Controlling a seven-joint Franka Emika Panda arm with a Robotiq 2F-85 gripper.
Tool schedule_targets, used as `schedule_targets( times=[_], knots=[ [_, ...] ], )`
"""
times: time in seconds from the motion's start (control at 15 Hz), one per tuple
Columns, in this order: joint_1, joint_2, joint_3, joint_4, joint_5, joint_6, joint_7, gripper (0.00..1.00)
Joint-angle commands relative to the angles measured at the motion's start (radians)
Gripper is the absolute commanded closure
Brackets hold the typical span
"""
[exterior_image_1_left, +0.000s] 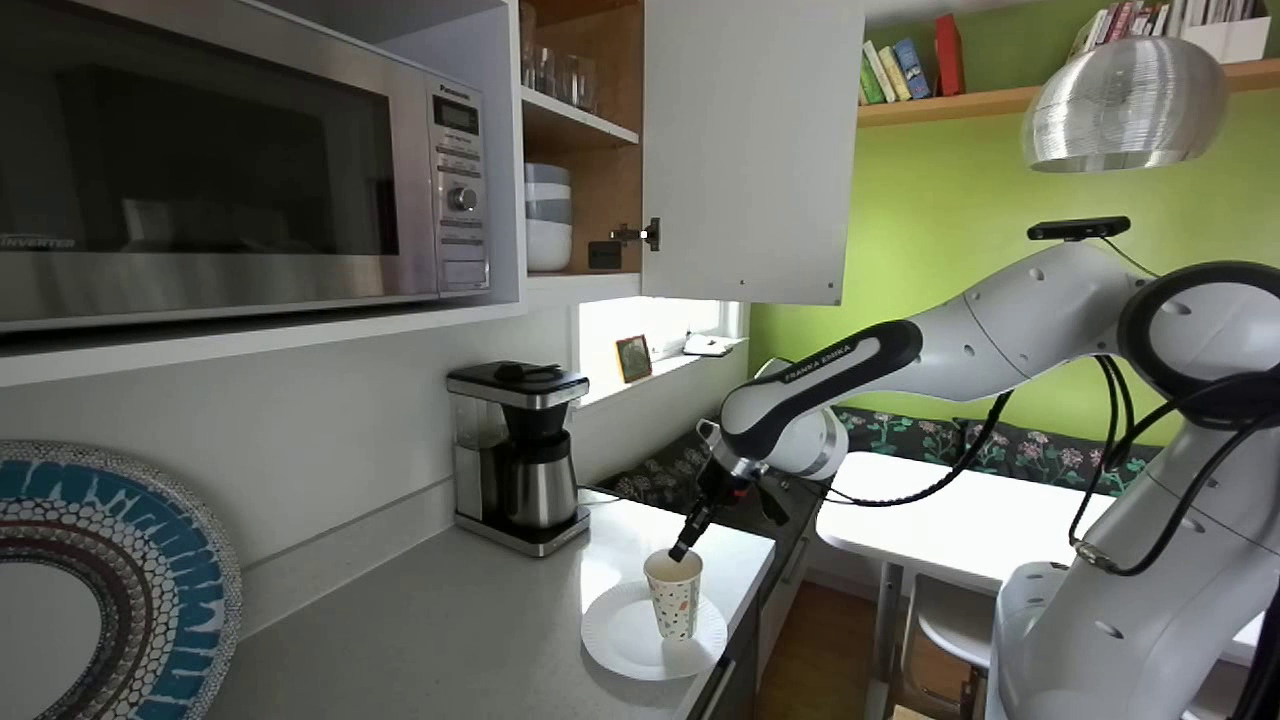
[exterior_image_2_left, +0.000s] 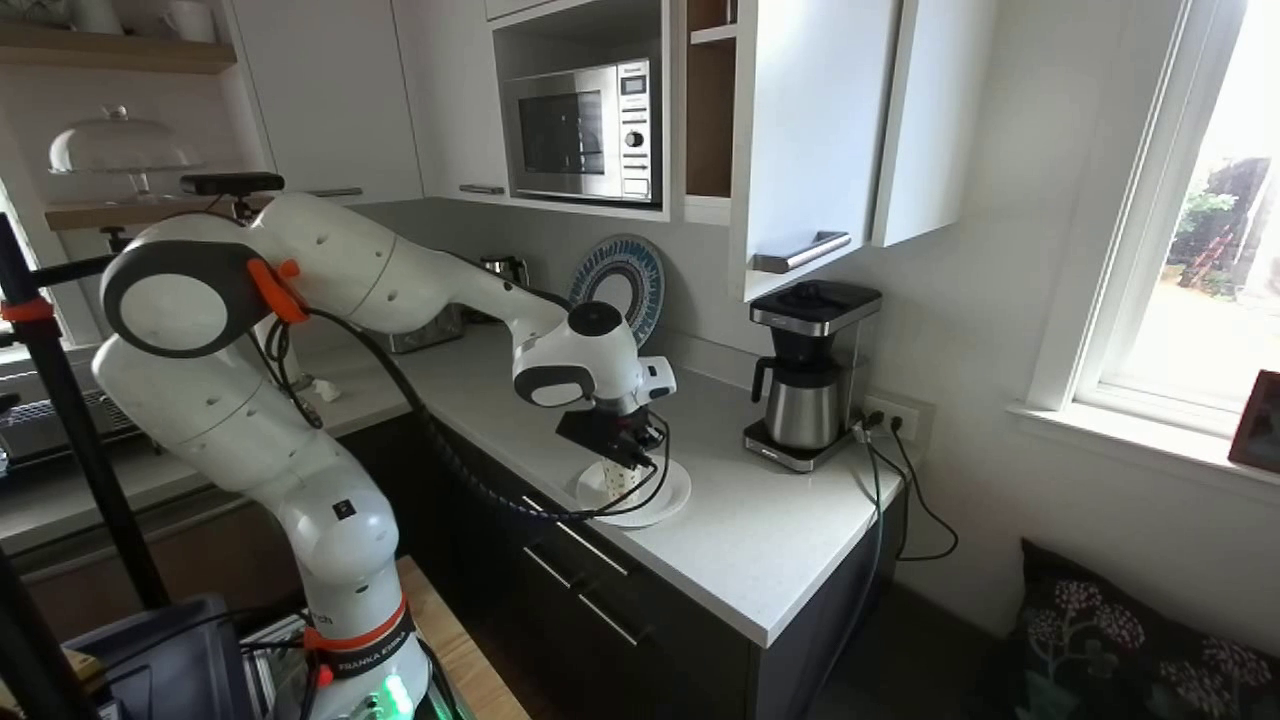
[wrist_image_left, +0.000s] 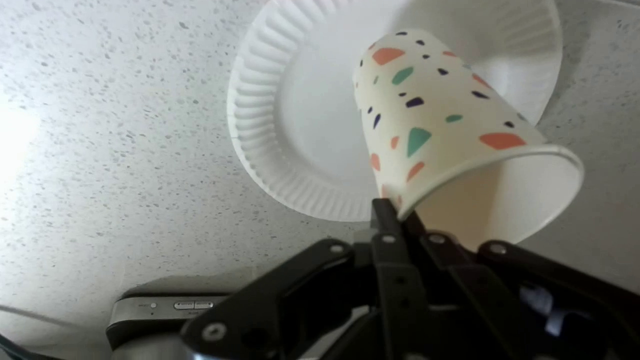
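Note:
A white paper cup (wrist_image_left: 435, 110) with orange, green and dark flecks is over a white paper plate (wrist_image_left: 260, 100) with a ridged rim. My gripper (wrist_image_left: 399, 212) is shut on the cup's wall at the rim, one finger outside and one inside. In an exterior view the cup (exterior_image_1_left: 676, 605) looks nearly upright within the plate (exterior_image_1_left: 608, 630), and the gripper (exterior_image_1_left: 678, 552) reaches down to its rim from above. Whether the cup's base touches the plate I cannot tell. The arm partly hides the cup (exterior_image_2_left: 618, 478) in an exterior view.
Behind the plate, a coffee maker (exterior_image_1_left: 540, 470) stands on the grey countertop (exterior_image_1_left: 420, 640) against the wall. A cabinet door (exterior_image_1_left: 750, 150) hangs open above. A round patterned platter (exterior_image_1_left: 190, 590) leans on the wall. The counter ends close to the plate.

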Motion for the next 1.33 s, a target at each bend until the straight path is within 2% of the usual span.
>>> schedule_targets(
  times=[0.0,0.07,0.33,0.67,0.73,0.93,1.27],
  knots=[
    [0.049,0.003,-0.031,-0.024,0.007,0.049,-0.012,0.71],
    [0.052,0.003,-0.033,-0.024,0.005,0.055,-0.008,0.71],
    [0.051,-0.019,-0.043,-0.018,-0.005,0.048,0.002,0.42],
    [-0.022,-0.096,-0.018,0.005,-0.087,-0.011,0.111,0.04],
    [-0.042,-0.109,-0.01,0.008,-0.118,-0.014,0.144,0.01],
    [-0.136,-0.181,0.026,0.028,-0.269,-0.075,0.275,0.0],
    [-0.211,-0.31,0.028,0.086,-0.422,-0.16,0.43,0.0]
  ],
)
